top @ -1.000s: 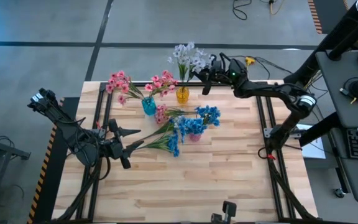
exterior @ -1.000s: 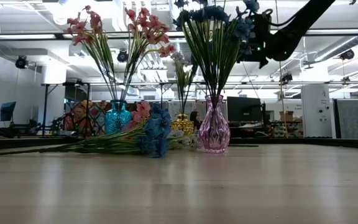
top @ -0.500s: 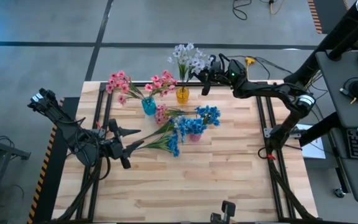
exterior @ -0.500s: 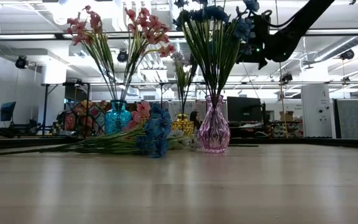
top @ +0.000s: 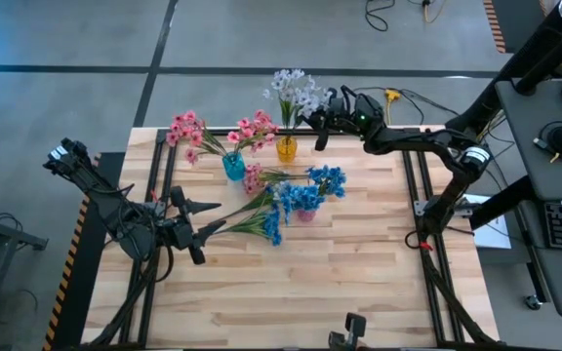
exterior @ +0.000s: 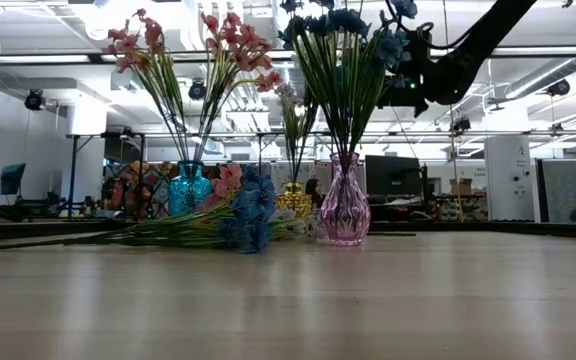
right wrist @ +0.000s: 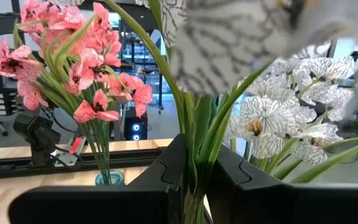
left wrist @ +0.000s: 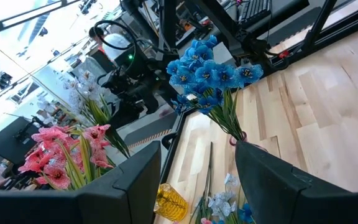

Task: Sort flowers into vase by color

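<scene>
White flowers stand in a yellow vase at the far edge. My right gripper is beside them, shut on their green stems. Pink flowers stand in a teal vase, and blue flowers in a pink vase. Loose blue sprays and a pink spray lie flat on the table the blue sprays' stems toward the left and the pink one's toward the right. My left gripper hovers open at the blue sprays' stem ends, with nothing between its fingers. My right gripper pinches the white flowers' green stems between its two fingers, below the blooms. The fingers come about level from the table's right side and lie across the stems. The stems stand upright; their lower ends are hidden below the fingers.
Black frame rails run along the table's left and right sides. The near half of the wooden table holds no objects. A small camera mount sits at the near edge.
</scene>
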